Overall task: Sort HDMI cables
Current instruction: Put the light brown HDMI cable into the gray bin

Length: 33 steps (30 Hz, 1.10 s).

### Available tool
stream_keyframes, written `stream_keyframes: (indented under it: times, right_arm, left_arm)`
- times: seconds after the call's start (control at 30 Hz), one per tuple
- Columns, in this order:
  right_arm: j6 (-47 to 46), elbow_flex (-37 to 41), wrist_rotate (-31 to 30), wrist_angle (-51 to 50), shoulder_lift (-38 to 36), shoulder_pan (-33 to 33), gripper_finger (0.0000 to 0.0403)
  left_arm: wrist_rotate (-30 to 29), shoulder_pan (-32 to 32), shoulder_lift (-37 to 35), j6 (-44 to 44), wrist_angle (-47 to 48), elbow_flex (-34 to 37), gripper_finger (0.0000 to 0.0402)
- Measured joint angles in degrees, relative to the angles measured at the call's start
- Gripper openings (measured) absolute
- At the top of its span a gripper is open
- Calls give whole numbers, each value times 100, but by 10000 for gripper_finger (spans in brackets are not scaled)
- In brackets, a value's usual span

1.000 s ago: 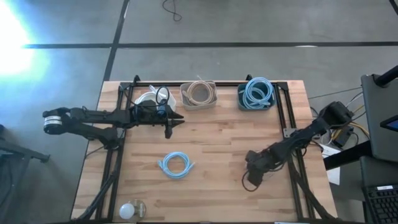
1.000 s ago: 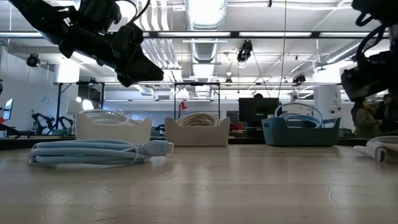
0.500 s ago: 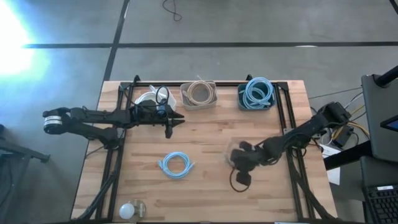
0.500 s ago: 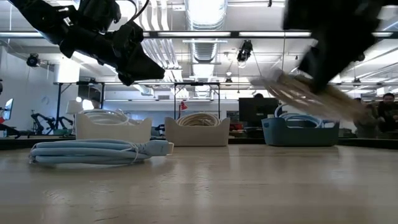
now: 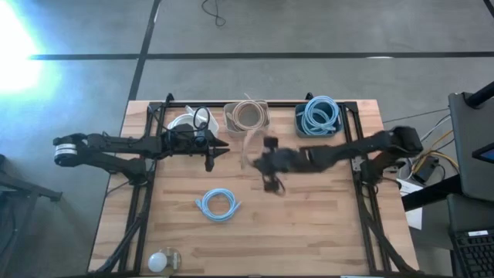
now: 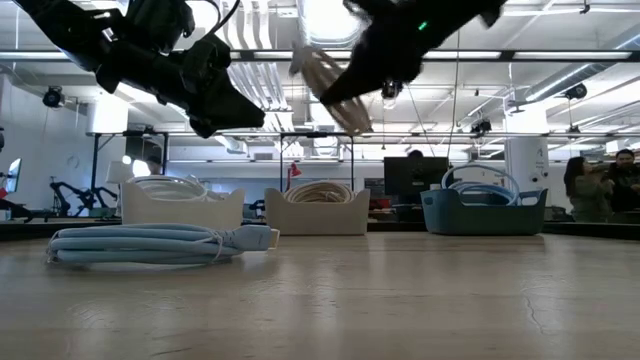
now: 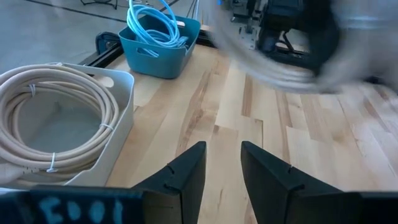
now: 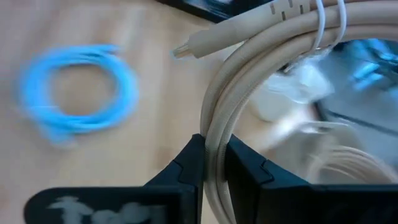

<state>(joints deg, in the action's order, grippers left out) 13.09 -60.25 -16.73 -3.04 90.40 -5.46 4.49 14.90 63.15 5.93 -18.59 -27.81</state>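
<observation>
My right gripper [image 5: 266, 161] is shut on a beige cable coil [image 5: 250, 148], held in the air just near of the beige bin [image 5: 247, 118], which holds another beige coil. In the low view the coil [image 6: 330, 85] hangs high above the table. A light blue coil [image 5: 218, 205] lies flat on the wood, and shows again [image 8: 78, 96] in the right wrist view. The white bin [image 5: 184, 123] holds a white coil and the blue bin [image 5: 318, 117] holds light blue ones. My left gripper [image 7: 222, 169] hovers open beside the white bin. My right gripper pinches the beige coil's bundled strands [image 8: 214, 146] between its two fingers [image 8: 189, 165], which lie across the strands. The coil is lifted clear of the table. Its plug end [image 8: 186, 45] sticks out beyond the fingers.
Black frame rails [image 5: 351, 143] run along the table's left, right and far sides. A small pale round object [image 5: 164, 260] sits near the near left corner. Bare wood [image 5: 309, 224] lies in the table's middle and near right.
My right gripper swept from the table's near right part up and toward the far left, to just near of the beige bin. It carried the beige coil, which rose off the table and now hangs in the air.
</observation>
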Motion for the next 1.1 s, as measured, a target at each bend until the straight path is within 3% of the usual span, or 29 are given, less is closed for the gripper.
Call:
stream_keyframes:
  times: [0.23,0.47,0.8,1.1]
  right_arm:
    - [-205,-561,2,38,832,1222,46]
    - [-747,-1322,2,98,1857,1930,47]
    - [-1111,-2453,-3,-324,3105,2266,47]
    - [-1144,-2697,2,-636,3187,2298,64]
  left_arm:
    - [9,-6,5,7,5,0,131]
    - [11,-7,5,7,18,0,131]
    - [11,-7,5,42,214,0,131]
    - [11,-7,7,53,324,0,131]
